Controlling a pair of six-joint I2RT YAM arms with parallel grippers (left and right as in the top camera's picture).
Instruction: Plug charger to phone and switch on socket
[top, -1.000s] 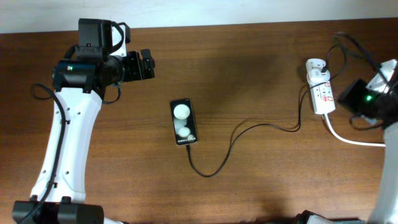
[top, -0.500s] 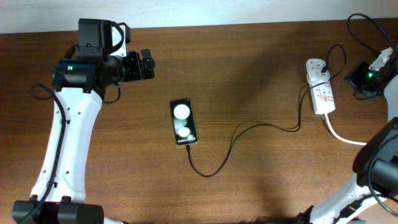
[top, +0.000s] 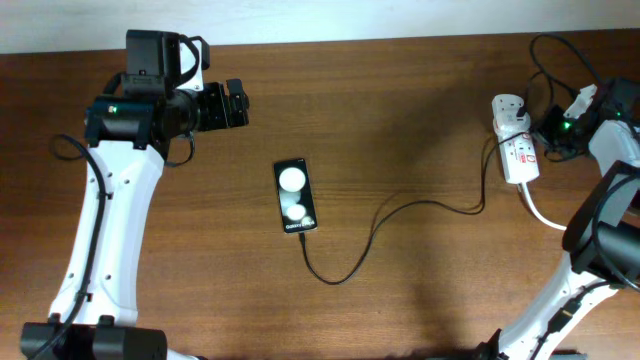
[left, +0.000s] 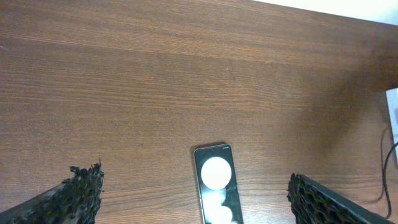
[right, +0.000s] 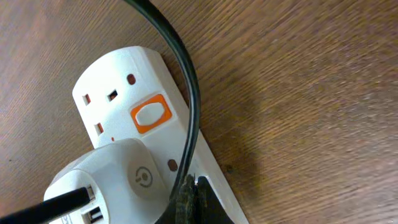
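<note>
The black phone (top: 295, 197) lies mid-table and shows in the left wrist view (left: 217, 185). The thin black charger cable (top: 400, 208) runs from the phone's near end to the white adapter (top: 508, 107), which sits in the white socket strip (top: 520, 158). My left gripper (top: 236, 103) is open and empty, above and left of the phone, with its fingers (left: 193, 182) spread. My right gripper (top: 545, 135) is at the strip's right side. In the right wrist view its shut tips (right: 194, 198) rest on the strip (right: 118, 84) beside the adapter (right: 115, 177), below the orange switch (right: 150, 113).
The strip's thick white cord (top: 565, 224) runs off to the right. A black cable (right: 185, 87) crosses the strip's face next to my right fingertips. Loose black arm cables (top: 560, 55) loop at the back right corner.
My right gripper has moved from the table's right edge down and left to the socket strip's side. The left arm, phone and cable have not moved.
</note>
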